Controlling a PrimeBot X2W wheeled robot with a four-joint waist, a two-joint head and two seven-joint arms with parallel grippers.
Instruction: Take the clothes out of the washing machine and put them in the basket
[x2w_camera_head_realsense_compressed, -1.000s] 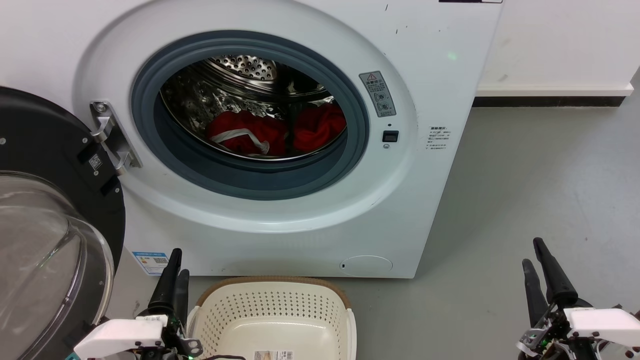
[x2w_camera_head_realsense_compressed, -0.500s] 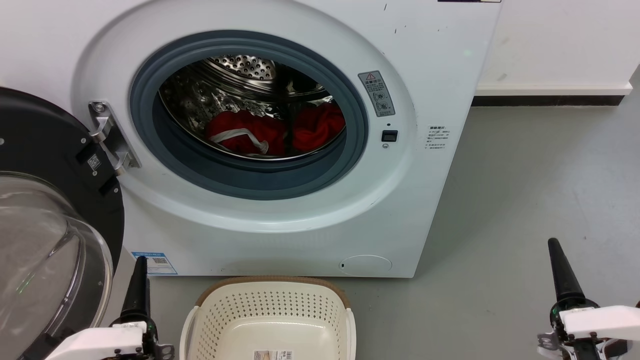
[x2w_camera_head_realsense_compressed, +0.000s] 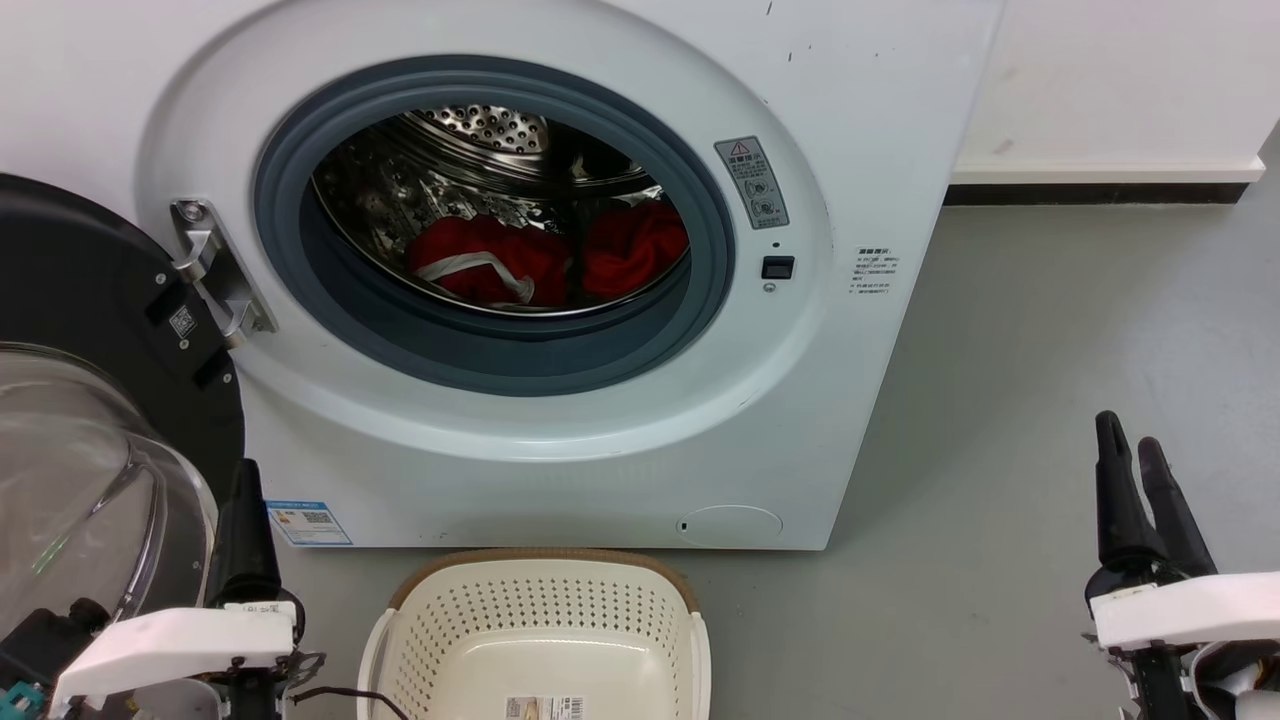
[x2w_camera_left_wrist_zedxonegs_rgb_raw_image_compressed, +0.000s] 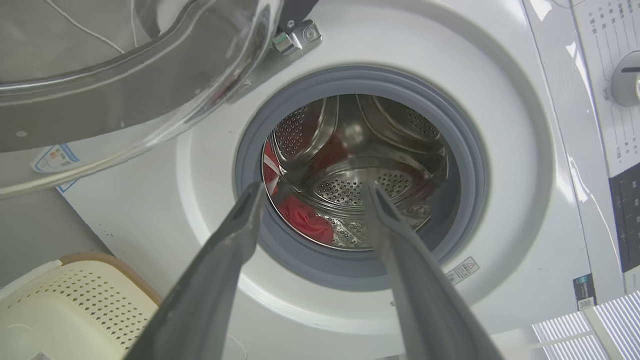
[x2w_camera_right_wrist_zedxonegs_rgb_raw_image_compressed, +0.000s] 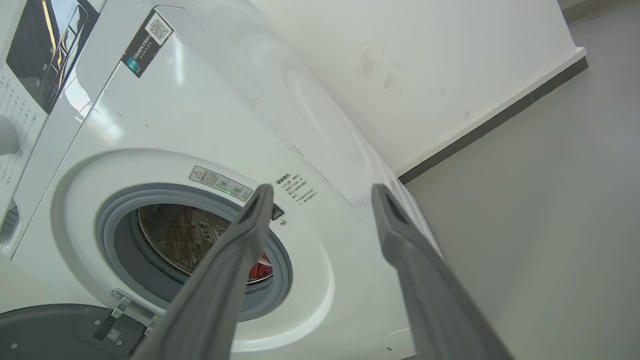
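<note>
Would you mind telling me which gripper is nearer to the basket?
Left. The left gripper sits just left of the basket; the right gripper is far off to its right.

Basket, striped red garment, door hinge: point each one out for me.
basket (x2w_camera_head_realsense_compressed: 545, 605): head view, on its perforated back wall.
striped red garment (x2w_camera_head_realsense_compressed: 495, 248): head view, on the red fabric above the white stripe.
door hinge (x2w_camera_head_realsense_compressed: 215, 272): head view, on the metal bracket.
</note>
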